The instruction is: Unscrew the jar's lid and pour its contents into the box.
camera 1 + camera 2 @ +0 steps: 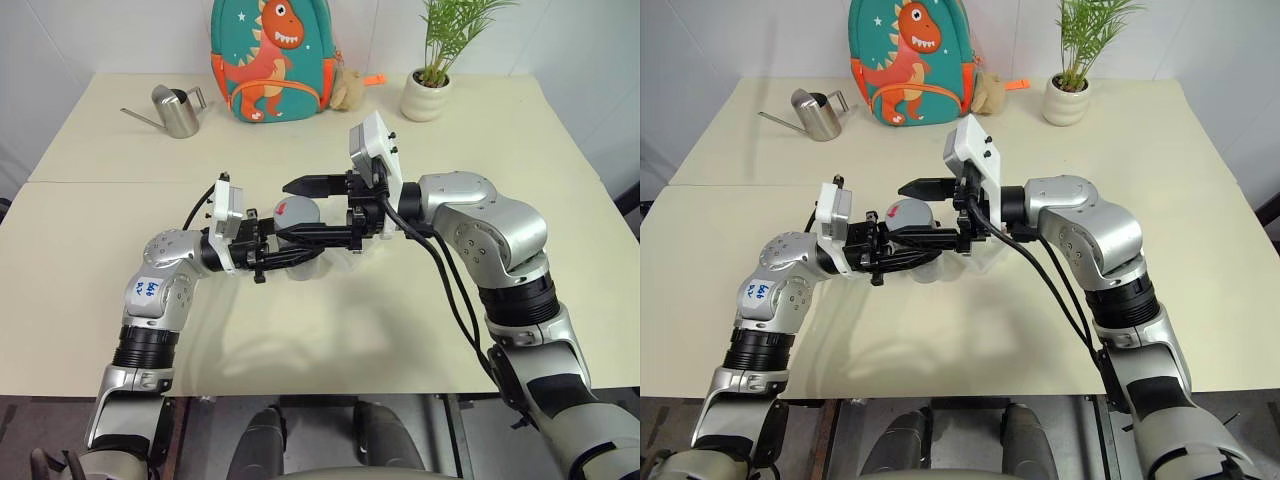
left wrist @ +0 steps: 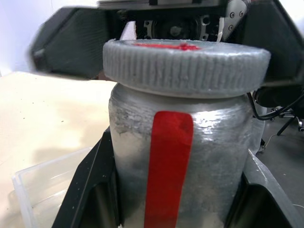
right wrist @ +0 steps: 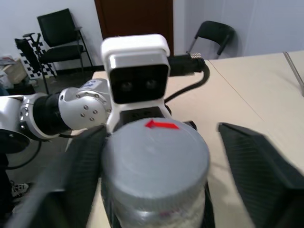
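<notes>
- Jaws, left gripper (image 1: 290, 252): closed on the jar (image 2: 178, 156), one black finger pressed against each side of its frosted body; the jar stands upright in the grip, held above the table (image 1: 330, 330).
- Jaws, right gripper (image 1: 300, 212): set around the lid (image 3: 154, 156) from the opposite side. One finger (image 3: 71, 175) lies against the lid's edge; the other finger (image 3: 256, 166) stands apart from it with a visible gap, so the jaws are partly open and the lid is not clamped.
- Lid: grey, ribbed at the rim, with a red mark on top; it sits on the jar's mouth.
- Jar: a vertical red stripe (image 2: 166, 166) runs down the side facing the left wrist. The contents cannot be made out through the frosted wall.
- Box (image 2: 47, 185): clear plastic, resting on the table to the right of the jar; seen from the head, its far edge shows at about 3 o'clock of the jar.
- Background, seen from the head: a steel watering can (image 1: 175, 110) at 10 o'clock of the jar, a dinosaur backpack (image 1: 270, 60) at 12 o'clock, a potted plant (image 1: 430, 85) at 1 o'clock, all well apart from the grippers at the far side of the table.
</notes>
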`<state>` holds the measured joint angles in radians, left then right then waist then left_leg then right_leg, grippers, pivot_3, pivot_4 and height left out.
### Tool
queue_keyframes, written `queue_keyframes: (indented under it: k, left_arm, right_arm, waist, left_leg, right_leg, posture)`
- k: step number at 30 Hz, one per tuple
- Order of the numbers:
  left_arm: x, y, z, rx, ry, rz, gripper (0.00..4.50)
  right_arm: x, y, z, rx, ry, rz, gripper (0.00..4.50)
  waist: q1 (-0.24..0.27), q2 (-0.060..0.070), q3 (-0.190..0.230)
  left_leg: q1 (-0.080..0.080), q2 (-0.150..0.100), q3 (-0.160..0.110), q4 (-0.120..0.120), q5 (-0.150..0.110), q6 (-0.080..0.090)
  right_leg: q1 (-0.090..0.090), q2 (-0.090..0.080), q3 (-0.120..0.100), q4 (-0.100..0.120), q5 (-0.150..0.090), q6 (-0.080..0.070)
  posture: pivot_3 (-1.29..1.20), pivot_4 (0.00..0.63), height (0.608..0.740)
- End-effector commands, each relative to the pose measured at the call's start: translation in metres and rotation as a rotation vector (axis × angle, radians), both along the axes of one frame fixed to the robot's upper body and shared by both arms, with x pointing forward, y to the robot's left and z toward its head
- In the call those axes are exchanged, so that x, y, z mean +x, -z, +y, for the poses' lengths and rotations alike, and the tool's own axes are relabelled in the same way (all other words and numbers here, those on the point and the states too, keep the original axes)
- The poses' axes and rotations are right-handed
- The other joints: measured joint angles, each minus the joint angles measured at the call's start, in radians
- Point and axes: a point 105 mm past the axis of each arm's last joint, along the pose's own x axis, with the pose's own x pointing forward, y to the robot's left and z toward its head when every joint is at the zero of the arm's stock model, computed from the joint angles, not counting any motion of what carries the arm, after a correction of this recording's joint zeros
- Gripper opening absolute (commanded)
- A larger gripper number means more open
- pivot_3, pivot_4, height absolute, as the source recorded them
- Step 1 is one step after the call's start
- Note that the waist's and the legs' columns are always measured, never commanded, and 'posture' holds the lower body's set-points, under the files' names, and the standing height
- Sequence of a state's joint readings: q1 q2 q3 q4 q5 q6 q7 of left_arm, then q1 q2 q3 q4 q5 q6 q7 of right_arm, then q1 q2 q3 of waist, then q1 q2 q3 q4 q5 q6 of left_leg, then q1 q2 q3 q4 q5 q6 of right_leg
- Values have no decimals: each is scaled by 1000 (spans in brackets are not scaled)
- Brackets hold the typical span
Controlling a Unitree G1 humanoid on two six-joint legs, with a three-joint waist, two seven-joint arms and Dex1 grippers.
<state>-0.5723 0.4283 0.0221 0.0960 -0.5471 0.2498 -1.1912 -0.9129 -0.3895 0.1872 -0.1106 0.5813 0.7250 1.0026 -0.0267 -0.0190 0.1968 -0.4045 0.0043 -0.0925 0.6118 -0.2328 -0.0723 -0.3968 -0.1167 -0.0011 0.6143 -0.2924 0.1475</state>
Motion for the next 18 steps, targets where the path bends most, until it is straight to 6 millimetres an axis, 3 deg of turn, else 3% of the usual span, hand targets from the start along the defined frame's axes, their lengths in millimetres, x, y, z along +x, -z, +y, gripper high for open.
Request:
queue_keyframes:
  k: [1,8,12,18]
  left_arm:
    - [-3,-8,0,-11,11,-39,1952]
    - [-4,-5,1,-8,11,-31,1952]
    - [-5,-2,3,-1,10,-27,1952]
    - [-1,-4,17,-19,-40,-21,1952]
  right_arm:
    - [-7,-15,-2,56,-18,-35,2591]
    - [-11,-42,-11,236,-24,69,2591]
    - [-3,-55,-37,351,60,112,2591]
    - [41,6,-128,210,549,-67,2591]
  waist:
    - [0,0,0]
    - [1,0,0]
    - [2,0,0]
    - [24,0,0]
  left_leg:
    - [0,0,0,0,0,0]
    - [0,0,0,0,0,0]
    - [0,0,0,0,0,0]
    - [0,0,1,0,-1,2]
  right_leg:
    - [0,0,0,0,0,0]
    - [0,0,0,0,0,0]
    - [0,0,0,0,0,0]
    - [1,0,0,-4,0,0]
  posture:
    - [0,150,740]
    - [0,150,740]
    - [0,150,740]
    - [0,150,740]
